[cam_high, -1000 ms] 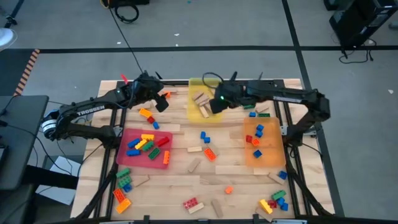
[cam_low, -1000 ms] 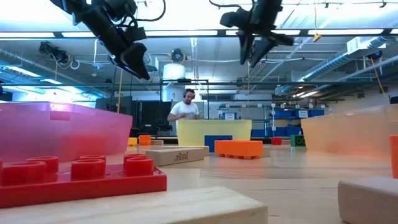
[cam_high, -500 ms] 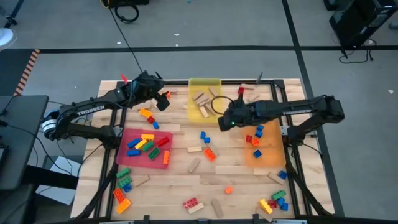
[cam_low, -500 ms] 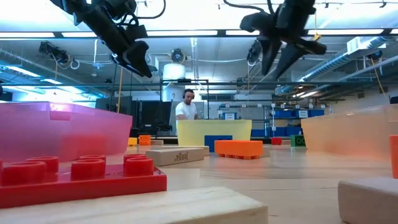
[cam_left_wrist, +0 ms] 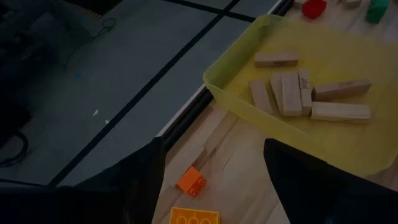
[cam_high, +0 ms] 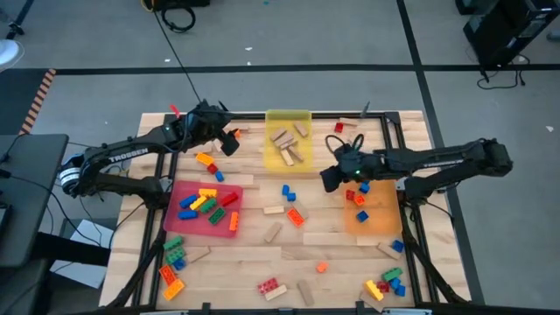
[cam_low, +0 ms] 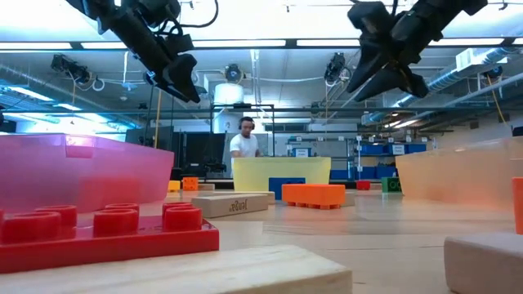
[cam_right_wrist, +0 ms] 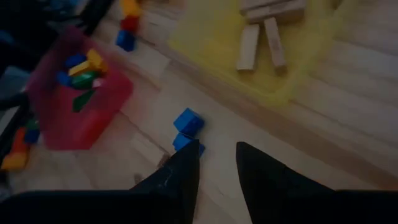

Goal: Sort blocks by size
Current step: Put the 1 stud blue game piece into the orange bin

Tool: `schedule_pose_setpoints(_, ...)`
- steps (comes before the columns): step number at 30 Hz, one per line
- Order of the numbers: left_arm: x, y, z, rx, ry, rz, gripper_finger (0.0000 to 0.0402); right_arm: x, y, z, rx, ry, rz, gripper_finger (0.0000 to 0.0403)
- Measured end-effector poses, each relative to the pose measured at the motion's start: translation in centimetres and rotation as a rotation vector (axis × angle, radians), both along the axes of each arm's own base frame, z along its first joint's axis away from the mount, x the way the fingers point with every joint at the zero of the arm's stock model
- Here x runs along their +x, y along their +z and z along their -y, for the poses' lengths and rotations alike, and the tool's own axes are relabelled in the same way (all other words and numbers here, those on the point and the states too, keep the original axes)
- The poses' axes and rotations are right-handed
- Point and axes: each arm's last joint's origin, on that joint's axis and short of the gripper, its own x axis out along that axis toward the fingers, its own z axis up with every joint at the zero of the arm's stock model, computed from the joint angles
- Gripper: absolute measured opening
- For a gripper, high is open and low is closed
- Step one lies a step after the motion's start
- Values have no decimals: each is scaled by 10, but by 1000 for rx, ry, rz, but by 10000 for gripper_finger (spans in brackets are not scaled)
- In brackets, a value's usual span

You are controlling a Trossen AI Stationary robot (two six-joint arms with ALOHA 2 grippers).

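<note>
I'm holding the right gripper (cam_high: 330,179) above the table between yellow tray (cam_high: 288,118) and orange tray (cam_high: 372,223) — fingers parted, grasping nothing. The left gripper (cam_high: 229,140) is hanging released near the table's back edge.

Left arm is stretched in from the left edge toward the far-left part of the counter, its pincer (cam_high: 229,140) hanging up in the air with the two fingers (cam_left_wrist: 143,180) spread wide and nothing between them. Right arm reaches in from the right side, lying almost level across the counter, and its pincer (cam_high: 327,178) sits raised around the middle, a bit right of centre. Its fingers (cam_right_wrist: 180,171) stand only a narrow gap apart and they're empty too.
</note>
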Motion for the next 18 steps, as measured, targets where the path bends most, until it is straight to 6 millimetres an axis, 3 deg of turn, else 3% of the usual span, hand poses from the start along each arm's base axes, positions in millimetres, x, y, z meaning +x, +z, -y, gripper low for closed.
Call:
schedule_pose_setpoints(9, 0, 0, 0, 0, 0, 1, 280, -5, 3, 10, -237, 174, -50, 126)
schedule_pose_setpoints(18, 0, 0, 0, -30, 31, 37, 280, 25, -11, 7, -415, 497, -38, 190)
